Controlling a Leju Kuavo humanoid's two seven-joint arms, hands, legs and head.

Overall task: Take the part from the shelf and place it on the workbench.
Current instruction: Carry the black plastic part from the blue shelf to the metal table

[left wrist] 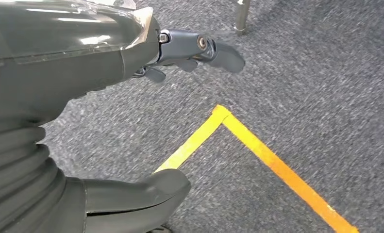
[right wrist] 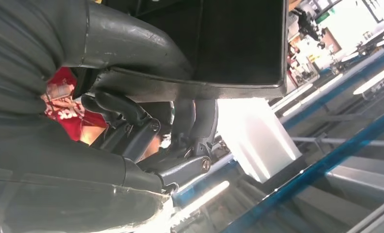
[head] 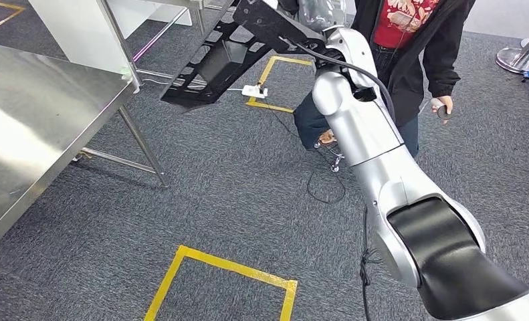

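A large black moulded part (head: 218, 57) hangs tilted in the air above the carpet, to the right of the steel workbench (head: 27, 127). My right arm reaches up to it, and my right hand (right wrist: 146, 121) grips the edge of the black part (right wrist: 238, 48), thumb on one face and fingers (right wrist: 190, 167) curled under the rim. My left hand (left wrist: 131, 121) hangs over the carpet with fingers (left wrist: 199, 48) apart and nothing in it.
A person in a black jacket and red shirt (head: 418, 40) stands close behind the part, holding a small dark object (head: 442, 110). Cables (head: 325, 180) trail over the grey carpet. Yellow tape (head: 221, 267) marks a square on the floor near me. A stanchion base (head: 519, 60) stands far right.
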